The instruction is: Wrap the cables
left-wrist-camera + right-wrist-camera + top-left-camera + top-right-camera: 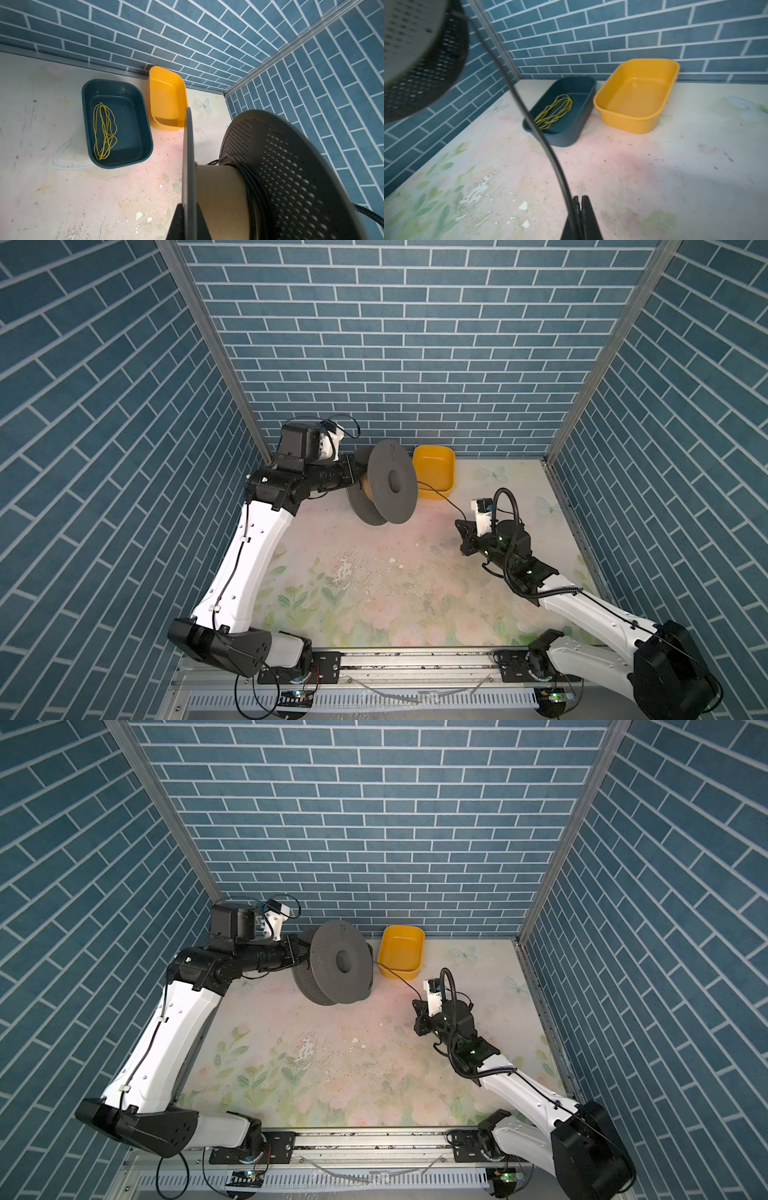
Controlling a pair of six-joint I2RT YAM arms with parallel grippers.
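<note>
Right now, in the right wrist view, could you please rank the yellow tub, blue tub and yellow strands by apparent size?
1. yellow tub
2. blue tub, perhaps equal, just foreshortened
3. yellow strands

One spool (382,472), one cable (556,166), one yellow tub (633,124), one blue tub (566,137), one bundle (104,131).

No readable text, label, brand, number or sign shows on anything in any view.

Blue brick walls (415,344), worn floral tabletop (374,593)
</note>
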